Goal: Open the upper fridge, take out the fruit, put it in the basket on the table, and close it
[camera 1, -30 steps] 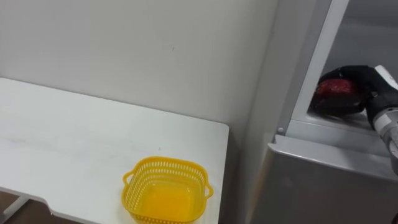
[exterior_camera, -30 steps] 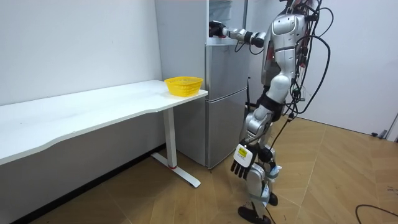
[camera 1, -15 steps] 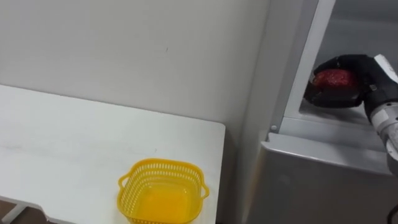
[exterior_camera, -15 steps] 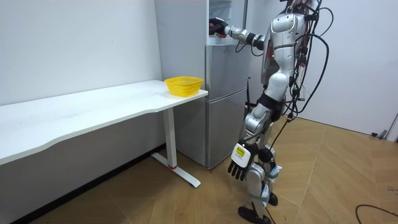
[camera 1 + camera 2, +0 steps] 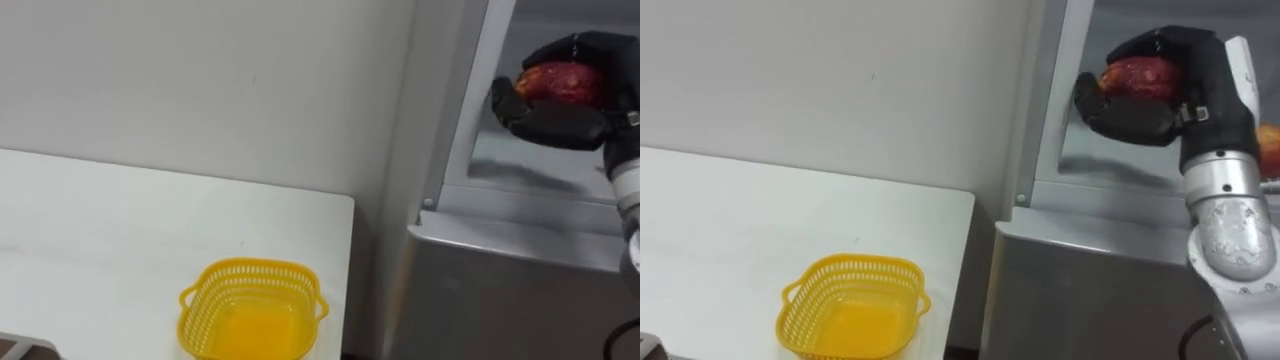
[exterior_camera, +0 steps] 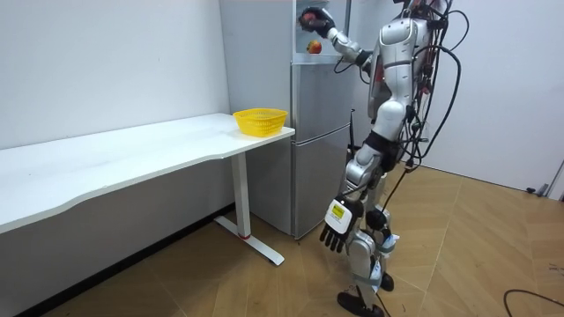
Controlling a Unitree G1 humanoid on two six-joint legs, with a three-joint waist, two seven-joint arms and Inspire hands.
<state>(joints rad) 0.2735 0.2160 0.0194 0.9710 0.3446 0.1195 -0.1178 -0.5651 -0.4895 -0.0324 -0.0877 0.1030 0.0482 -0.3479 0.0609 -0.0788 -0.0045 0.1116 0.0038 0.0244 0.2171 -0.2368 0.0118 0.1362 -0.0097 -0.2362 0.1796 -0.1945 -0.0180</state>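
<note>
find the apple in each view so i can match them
Left eye view: apple upper right, gripped in the right hand at the open fridge.
Right eye view: apple at the top, right of centre, same grip.
Room view: apple top centre, at the fridge's upper compartment.
Shared landmark: the yellow basket on the table, beside the fridge.

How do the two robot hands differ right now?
The right robot hand is raised at the open upper fridge; the left robot hand hangs low beside the leg. The right is curled round a red fruit; the left holds nothing, fingers relaxed. Both are black.
</note>
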